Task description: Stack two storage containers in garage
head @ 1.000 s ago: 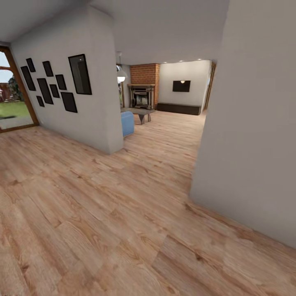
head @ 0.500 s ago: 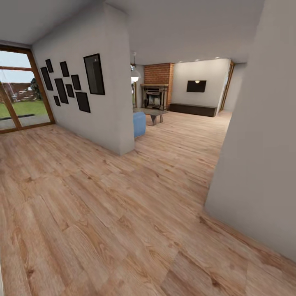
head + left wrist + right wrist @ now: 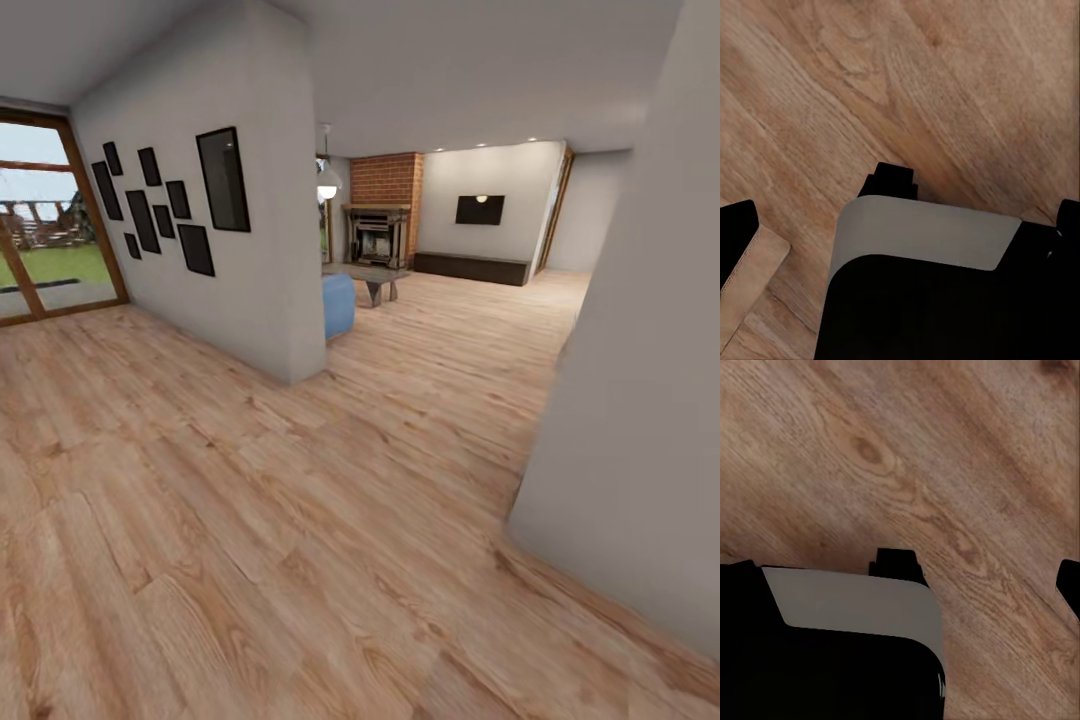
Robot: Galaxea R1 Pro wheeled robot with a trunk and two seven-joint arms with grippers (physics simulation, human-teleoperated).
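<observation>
The two storage containers and the garage are out of view. Ahead, past a wide opening, lies the living room, with a blue sofa [image 3: 338, 305], a black TV [image 3: 480, 209], a dark bench [image 3: 471, 267] and a white pendant lamp [image 3: 328, 183]. My left gripper [image 3: 981, 196] hangs open over light wood planks, with nothing between its black fingers [image 3: 894, 177]. Likewise my right gripper [image 3: 982, 571] is open and empty above the planks. Part of my own grey and black body sits below each gripper in the wrist views.
A wall hung with black frames [image 3: 180, 205] ends in a corner [image 3: 298, 360] on the left. A grey wall [image 3: 640, 400] juts in close on the right. Between them wood flooring [image 3: 420, 380] runs to a brick fireplace [image 3: 380, 225]. A glass door [image 3: 40, 240] stands far left.
The whole picture has slid to the right and the near right wall fills less of the view, so the camera has turned left and moved. Nothing in the rooms has moved.
</observation>
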